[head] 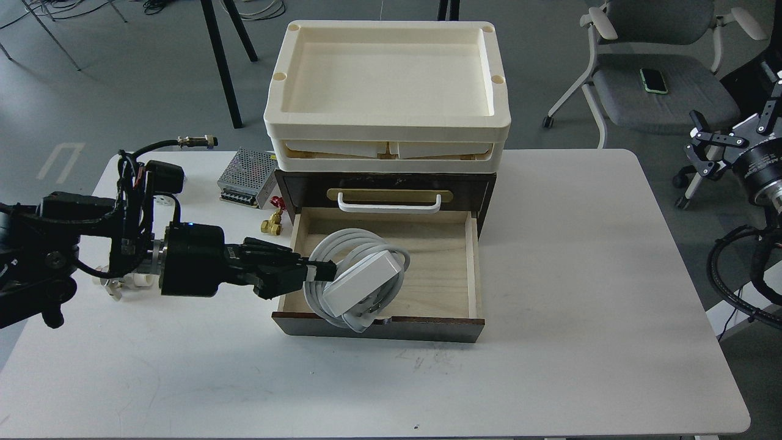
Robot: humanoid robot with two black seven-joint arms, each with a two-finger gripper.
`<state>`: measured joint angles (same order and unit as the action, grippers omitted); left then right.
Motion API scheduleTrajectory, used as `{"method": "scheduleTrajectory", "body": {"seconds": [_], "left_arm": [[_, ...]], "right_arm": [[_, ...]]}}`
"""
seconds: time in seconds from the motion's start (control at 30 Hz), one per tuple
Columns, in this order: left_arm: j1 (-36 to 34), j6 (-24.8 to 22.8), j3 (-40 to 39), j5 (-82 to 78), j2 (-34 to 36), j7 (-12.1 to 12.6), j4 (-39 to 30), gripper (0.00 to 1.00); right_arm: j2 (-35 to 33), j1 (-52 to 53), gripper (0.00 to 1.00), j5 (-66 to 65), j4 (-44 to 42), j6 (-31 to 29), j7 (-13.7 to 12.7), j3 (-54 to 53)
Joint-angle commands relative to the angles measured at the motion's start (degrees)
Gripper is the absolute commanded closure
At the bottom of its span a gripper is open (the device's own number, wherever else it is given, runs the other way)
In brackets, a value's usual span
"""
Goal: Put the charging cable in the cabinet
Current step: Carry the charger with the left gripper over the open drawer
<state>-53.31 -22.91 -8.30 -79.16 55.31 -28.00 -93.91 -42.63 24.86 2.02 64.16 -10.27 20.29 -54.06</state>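
The charging cable is a white power strip with a thick white cord coiled around it. My left gripper reaches in from the left and is shut on the coil's left side. It holds the strip tilted over the left half of the cabinet's open lower drawer, and the coil's lower end overlaps the drawer's front edge. The cabinet is dark brown, with a white handle on its shut upper drawer. My right gripper is at the far right, off the table, with its fingers spread and empty.
Two stacked cream trays sit on top of the cabinet. A perforated metal power supply, a small brass fitting and a white part under my left arm lie left of the cabinet. An office chair stands beyond the table.
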Motion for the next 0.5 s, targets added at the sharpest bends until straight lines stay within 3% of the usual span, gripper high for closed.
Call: {"method": "scheduleTrajectory", "body": {"seconds": [0.0,0.27,0.47], "left_arm": [[-0.04,-1.09,0.04,1.46,-3.98,0.0,6.0,1.0],[1.28,-1.71,0.31,1.55,-8.46,0.0,17.52,1.0],[3.56,-1.27,0.31,1.55,-8.73,0.0,20.16,1.0]], "right_arm": [[0.0,-0.42,0.0,0.0,0.0,-0.01,0.01,0.01],[0.18,-0.69,0.0,0.0,0.0,-0.01,0.01,0.01],[0.27,-0.69,0.0,0.0,0.0,-0.01,0.01,0.01]]}}
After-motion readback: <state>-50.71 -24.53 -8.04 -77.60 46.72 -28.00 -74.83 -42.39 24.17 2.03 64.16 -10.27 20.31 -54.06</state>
